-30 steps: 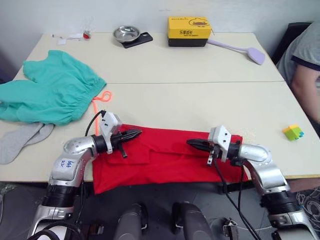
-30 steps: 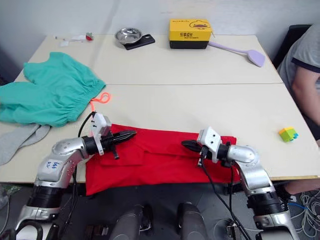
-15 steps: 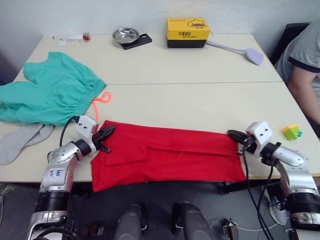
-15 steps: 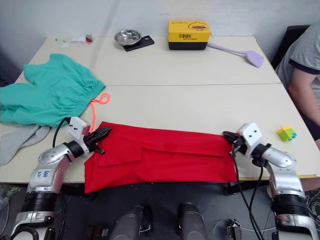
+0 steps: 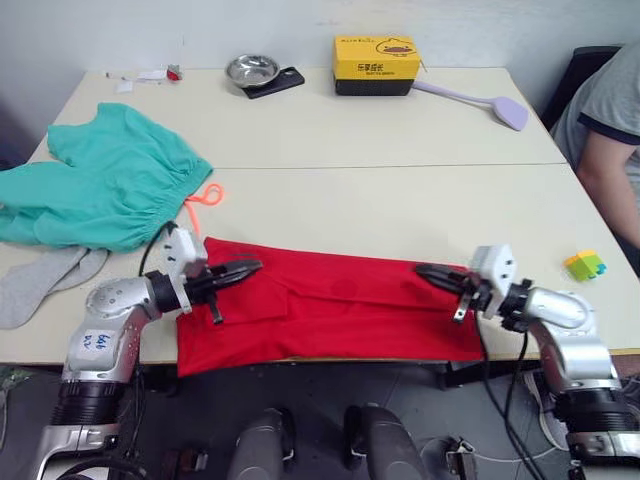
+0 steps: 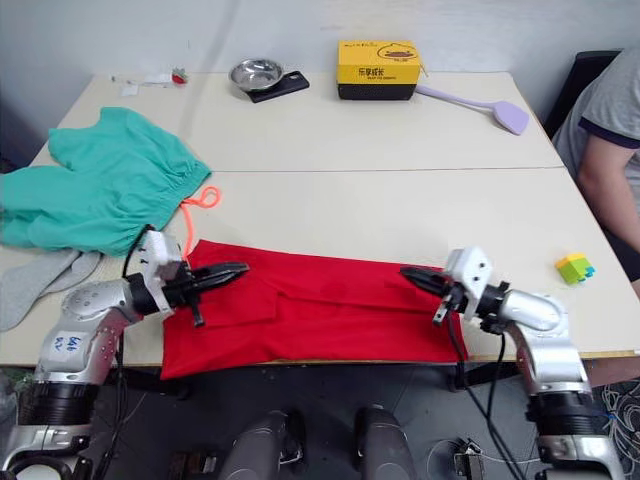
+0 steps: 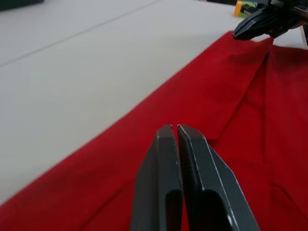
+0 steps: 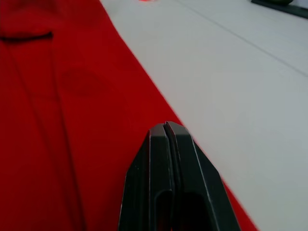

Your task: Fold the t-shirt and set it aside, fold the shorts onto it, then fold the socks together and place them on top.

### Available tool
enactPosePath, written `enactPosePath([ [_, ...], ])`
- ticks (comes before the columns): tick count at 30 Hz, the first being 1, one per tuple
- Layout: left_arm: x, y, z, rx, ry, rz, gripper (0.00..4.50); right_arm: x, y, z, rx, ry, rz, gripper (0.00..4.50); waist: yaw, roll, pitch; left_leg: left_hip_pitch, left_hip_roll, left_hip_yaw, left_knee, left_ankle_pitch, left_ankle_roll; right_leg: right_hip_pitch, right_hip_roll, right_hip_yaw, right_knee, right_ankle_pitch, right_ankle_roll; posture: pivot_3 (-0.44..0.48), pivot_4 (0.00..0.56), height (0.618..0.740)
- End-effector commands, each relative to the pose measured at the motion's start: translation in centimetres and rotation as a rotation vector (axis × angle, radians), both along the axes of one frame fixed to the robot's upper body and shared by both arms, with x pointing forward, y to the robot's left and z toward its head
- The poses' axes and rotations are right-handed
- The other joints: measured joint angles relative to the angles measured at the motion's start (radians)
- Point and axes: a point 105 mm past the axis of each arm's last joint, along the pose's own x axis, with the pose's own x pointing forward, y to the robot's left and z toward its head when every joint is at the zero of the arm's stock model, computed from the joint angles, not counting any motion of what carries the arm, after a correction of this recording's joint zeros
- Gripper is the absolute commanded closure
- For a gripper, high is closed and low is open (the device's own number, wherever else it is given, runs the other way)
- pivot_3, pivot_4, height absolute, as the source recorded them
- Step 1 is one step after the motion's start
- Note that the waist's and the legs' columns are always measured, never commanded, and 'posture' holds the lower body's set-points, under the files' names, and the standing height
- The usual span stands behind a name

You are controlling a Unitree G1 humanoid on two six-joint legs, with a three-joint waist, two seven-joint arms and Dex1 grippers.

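the bright red cotton t-shirt (image 5: 330,308) is lying folded into a long flat band along the near edge of the pale beige table (image 5: 400,190), its lower hem hanging just over that edge; the left gripper (image 5: 252,267) is reaching in over the shirt's left end, its two black fingers (image 7: 174,159) pressed together with no cloth between them, as the left wrist view is showing; the right gripper (image 5: 424,272) is pointing in over the shirt's right end, its fingers likewise closed tip to tip above the red fabric near the far fold line, holding nothing; the two grippers are facing each other across the middle of the shirt, well apart; the teal-green fabric shorts (image 5: 100,185) with the gathered waist are sitting crumpled at the table's left side, their neon-orange drawstring (image 5: 200,203) trailing toward the shirt's left corner; the light grey knit socks (image 5: 40,280) are lying just below the shorts at the left edge; further back a small steel bowl (image 5: 252,68) is resting on a flat black object, beside a yellow box (image 5: 376,63) and a lilac long-handled spatula-like tool (image 5: 480,100); a small yellow-green toy block (image 5: 585,264) is sitting near the right edge, close to a person's arm in a grey sleeve (image 5: 605,130)
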Motion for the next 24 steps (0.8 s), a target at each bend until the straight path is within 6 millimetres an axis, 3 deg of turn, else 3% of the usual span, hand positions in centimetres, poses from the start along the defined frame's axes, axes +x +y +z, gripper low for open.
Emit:
enactPosePath([
  [1, 0.0, 1.0, -1.3, 0.104, -0.029, 0.047, 4.34, -0.1, -0.7, -0.6, -0.047, -0.019, -0.062, 4.5, 0.0, 0.0, 0.0, 0.0, 0.0, 0.0, 0.0, -0.001, -0.001, 0.0, 0.0, 0.0, 0.0, 0.0, 0.0, 0.0, 0.15, 0.74],
  [8, -1.5, 4.9, -3.5, 0.16, 0.055, 0.104, 4.34, -0.7, -7.1, -1.0, -0.086, 0.008, -0.162, 4.5, -0.001, 0.0, 0.0, 0.001, 0.0, 0.0, -0.001, -0.002, 0.0, 0.0, 0.0, 0.0, -0.001, -0.001, -0.001, 0.0, 0.15, 0.74],
  [10, -1.5, 5.2, -2.6, 0.128, 0.025, 0.107, 4.34, -0.8, -8.1, -0.3, -0.048, 0.0, -0.171, 4.5, -0.001, 0.0, 0.0, 0.002, 0.0, 0.0, -0.001, -0.004, 0.002, 0.001, -0.001, 0.0, -0.001, -0.001, -0.001, 0.0, 0.15, 0.74],
  [13, -2.9, 4.2, 1.1, 0.01, -0.043, -0.009, 4.34, -1.9, -8.1, 2.0, 0.12, 0.06, -0.094, 4.5, -0.002, 0.0, 0.0, 0.002, 0.0, 0.0, -0.002, -0.005, 0.004, 0.0, -0.001, 0.0, -0.001, -0.001, -0.001, 0.0, 0.15, 0.74],
  [16, -4.1, 3.8, 3.3, 0.019, -0.082, -0.074, 3.74, -2.3, -8.3, 3.4, 0.071, 0.117, -0.027, 3.91, -0.004, 0.001, 0.0, 0.001, 0.001, 0.0, -0.001, -0.004, 0.006, 0.0, -0.001, 0.0, 0.0, -0.001, -0.001, 0.0, 0.15, 0.74],
  [18, -4.7, 3.8, 4.4, 0.028, -0.111, -0.102, 3.14, -1.5, -8.7, 4.8, 0.024, 0.11, -0.025, 3.27, -0.006, 0.001, 0.0, 0.002, 0.001, 0.0, -0.001, -0.004, 0.006, 0.001, -0.001, 0.0, 0.0, -0.001, -0.001, 0.0, 0.15, 0.74],
  [21, -6.0, 3.4, 4.4, 0.045, -0.082, -0.169, 2.19, 0.3, -8.9, 6.5, -0.023, 0.147, -0.036, 2.21, -0.011, 0.002, 0.001, 0.003, 0.001, 0.0, -0.001, -0.006, 0.004, 0.001, -0.001, 0.001, -0.001, -0.001, -0.002, 0.0, 0.15, 0.74],
  [24, -6.9, 3.0, 4.1, 0.072, -0.143, -0.215, 1.3, 1.8, -8.8, 6.6, -0.145, 0.218, -0.025, 1.26, -0.014, 0.003, 0.001, 0.002, 0.001, 0.0, -0.003, -0.006, 0.003, -0.001, -0.001, 0.0, -0.001, -0.002, -0.003, 0.0, 0.15, 0.74],
])
